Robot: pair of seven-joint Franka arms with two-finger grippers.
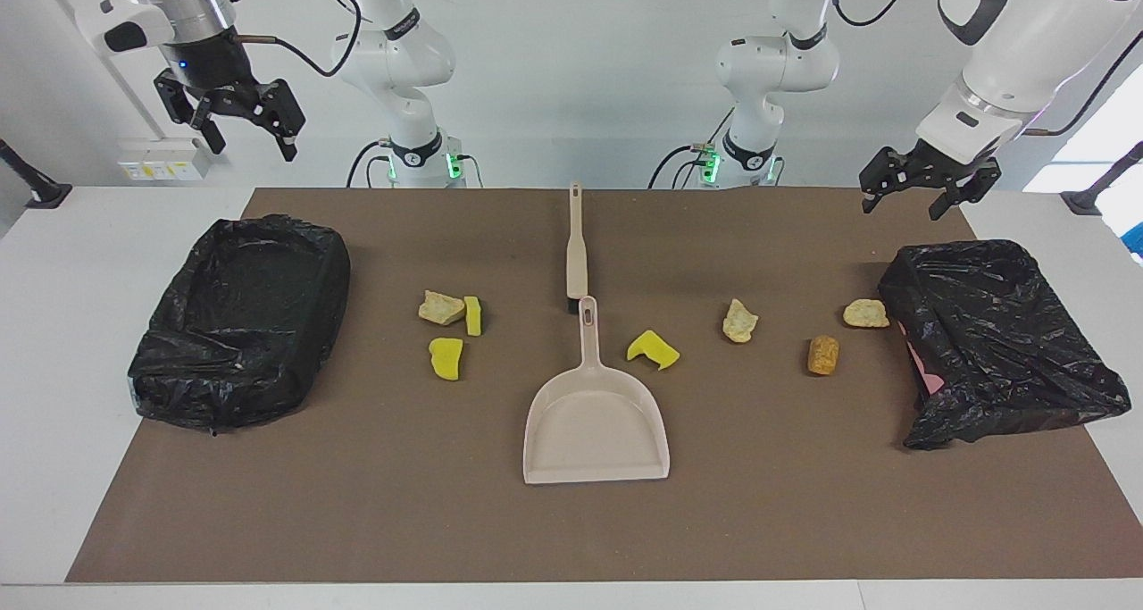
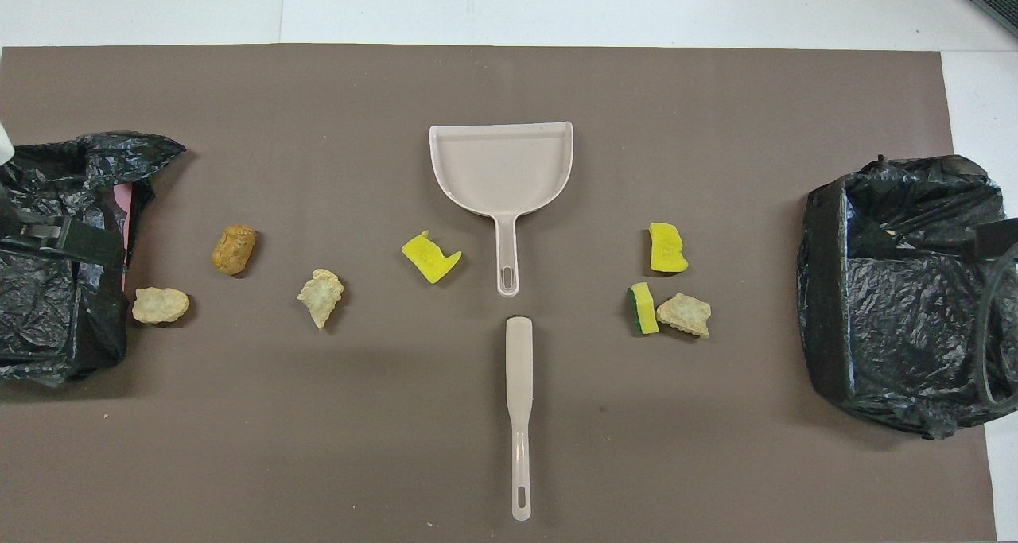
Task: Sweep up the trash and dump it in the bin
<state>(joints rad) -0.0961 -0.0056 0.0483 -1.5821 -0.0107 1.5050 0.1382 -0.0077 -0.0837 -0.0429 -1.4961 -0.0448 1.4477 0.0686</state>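
Seven pieces of trash (image 1: 659,349) lie scattered in a loose line across the middle of the desk (image 1: 804,503), between two bins lined with black bags: one bin (image 1: 241,320) at the right arm's end, the other bin (image 1: 1000,338) at the left arm's end. A beige dustpan (image 1: 596,422) and brush (image 1: 577,248) rest at the desk's centre, the brush nearer the robots' edge. The right gripper (image 1: 239,123) hangs high near its bin, jaws open and empty. The left gripper (image 1: 920,181) hovers above its bin's corner, jaws likewise apart.
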